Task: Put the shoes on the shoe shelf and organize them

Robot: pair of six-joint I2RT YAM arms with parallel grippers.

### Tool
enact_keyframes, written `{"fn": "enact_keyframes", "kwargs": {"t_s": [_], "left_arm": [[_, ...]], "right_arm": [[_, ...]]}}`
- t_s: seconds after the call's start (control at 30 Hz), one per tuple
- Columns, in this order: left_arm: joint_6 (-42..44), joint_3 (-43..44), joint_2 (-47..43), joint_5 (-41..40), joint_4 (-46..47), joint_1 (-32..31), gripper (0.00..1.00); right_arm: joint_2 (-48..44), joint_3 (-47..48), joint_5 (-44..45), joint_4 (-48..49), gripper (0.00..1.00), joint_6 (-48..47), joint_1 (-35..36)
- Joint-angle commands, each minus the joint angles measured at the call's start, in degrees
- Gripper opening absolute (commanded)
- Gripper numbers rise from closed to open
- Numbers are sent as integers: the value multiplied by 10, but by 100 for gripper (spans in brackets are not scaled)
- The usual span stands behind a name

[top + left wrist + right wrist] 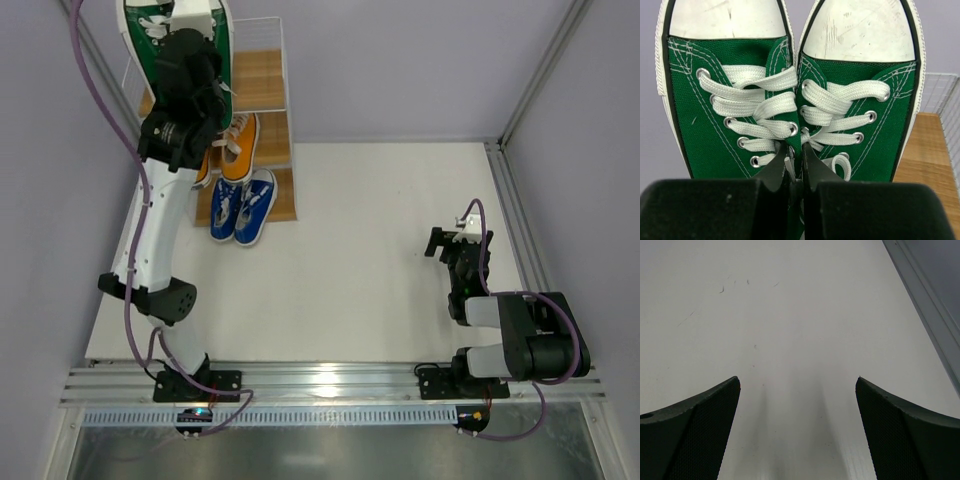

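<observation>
In the top view, a pair of green canvas sneakers (143,35) with white laces is held by the left gripper (192,40) over the top tier of the stepped shoe shelf (265,80) of light wooden boards and white wire. Whether the soles touch the board cannot be told. Pale markings inside one green shoe are too small to be read. An orange pair (238,148) is set on the middle tier and a blue pair (243,208) on the lowest. The right gripper (445,245) is seen low over the white table (350,250), well apart from the shelf. In the left wrist view, the black fingers (777,167) are pinched on the adjoining inner edges of both green shoes. In the right wrist view, the jaws are spread wide above the table.
</observation>
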Motion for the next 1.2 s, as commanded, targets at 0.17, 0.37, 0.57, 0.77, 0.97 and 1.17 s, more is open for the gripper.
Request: {"fn": "enact_keyframes", "kwargs": {"t_s": [0.17,0.37,0.57,0.77,0.97,1.17], "left_arm": [[-73,35,17,113,62,51,0],[-110,25,9,146,43,60,0],[-139,5,7,187,35,77,0],[-167,10,21,207,36,102,1],[-188,11,18,207,43,102,39],[-199,1,-64,198,66,88,68]], "right_arm": [[1,11,-4,46,97,1,-1],[1,11,-4,46,97,1,-2],[1,11,-4,45,97,1,-2],[1,10,-4,46,97,1,-2],[1,10,-4,46,97,1,-2],[1,11,-4,46,97,1,-1]]}}
